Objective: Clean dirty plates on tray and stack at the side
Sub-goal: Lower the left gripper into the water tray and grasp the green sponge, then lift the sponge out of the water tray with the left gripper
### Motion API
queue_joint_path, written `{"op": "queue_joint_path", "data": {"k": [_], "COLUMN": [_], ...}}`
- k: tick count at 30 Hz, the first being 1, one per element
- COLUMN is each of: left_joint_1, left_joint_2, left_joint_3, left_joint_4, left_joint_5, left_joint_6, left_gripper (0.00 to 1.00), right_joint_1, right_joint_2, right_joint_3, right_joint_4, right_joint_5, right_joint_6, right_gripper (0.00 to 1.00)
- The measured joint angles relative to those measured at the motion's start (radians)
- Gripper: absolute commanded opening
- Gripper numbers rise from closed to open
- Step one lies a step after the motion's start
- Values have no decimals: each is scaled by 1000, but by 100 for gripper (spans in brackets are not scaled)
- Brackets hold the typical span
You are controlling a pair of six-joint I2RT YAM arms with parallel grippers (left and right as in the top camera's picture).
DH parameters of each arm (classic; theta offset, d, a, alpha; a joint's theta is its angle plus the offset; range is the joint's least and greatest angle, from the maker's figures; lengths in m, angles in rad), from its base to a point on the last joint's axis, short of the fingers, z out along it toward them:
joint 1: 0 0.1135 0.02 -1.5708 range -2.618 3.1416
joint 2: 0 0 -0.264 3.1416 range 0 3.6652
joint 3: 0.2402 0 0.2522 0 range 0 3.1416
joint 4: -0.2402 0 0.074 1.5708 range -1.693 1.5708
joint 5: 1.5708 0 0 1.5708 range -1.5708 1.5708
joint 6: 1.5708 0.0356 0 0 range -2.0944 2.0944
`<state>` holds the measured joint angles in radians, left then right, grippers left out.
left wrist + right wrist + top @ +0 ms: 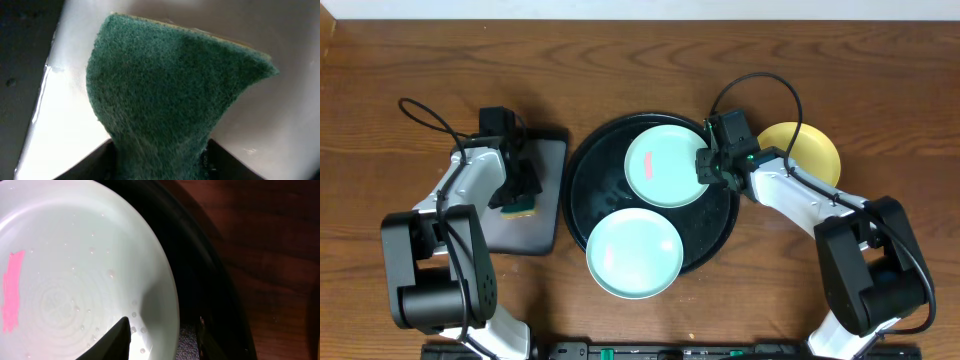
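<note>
Your left end effector (160, 167) clenched on the green sponge (170, 90), right end effector (165, 340) released astride the rim of the smeared mint plate (75, 270) on the round tray (210, 280), yellow plate (817, 150) on the counter (880, 80) beside it.

Bench (400, 60): the tray (595, 160) sits at centre.
Two plates on it: far plate (665, 165) in the far-right part, near plate (634, 253) near-left, overhanging the tray's near rim. The two lie just beside each other.
Third plate (815, 150) lies on the bench right of the tray, partly under the right arm.
Small tray (545, 170) is just left of the big one, and the sponge (170, 100) is over its middle part, in the left claw (517, 195).
Right claw (162, 340) is at the far plate's right edge, rim between its fingers.
</note>
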<state>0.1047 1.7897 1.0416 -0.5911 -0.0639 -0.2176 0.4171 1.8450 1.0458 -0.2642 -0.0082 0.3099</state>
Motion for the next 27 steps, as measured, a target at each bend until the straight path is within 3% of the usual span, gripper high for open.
{"op": "queue_joint_path", "data": {"k": [1,4,14,27], "left_joint_1": [0,0,0,-2], "left_joint_2": [1,3,-26,-456], "left_joint_3": [-2,-6,-6,-7], "left_joint_4": [2,1,-31,-62], "left_joint_5": [-2,-3,17,41], "left_joint_6": [-1,4,9,9], "left_gripper": [38,8,7,8], "right_joint_1": [0,0,0,0], "right_joint_2": [0,0,0,0], "right_joint_3": [0,0,0,0], "right_joint_4": [0,0,0,4], "right_joint_5": [0,0,0,0], "right_joint_6": [0,0,0,0], "right_gripper": [40,40,40,47]}}
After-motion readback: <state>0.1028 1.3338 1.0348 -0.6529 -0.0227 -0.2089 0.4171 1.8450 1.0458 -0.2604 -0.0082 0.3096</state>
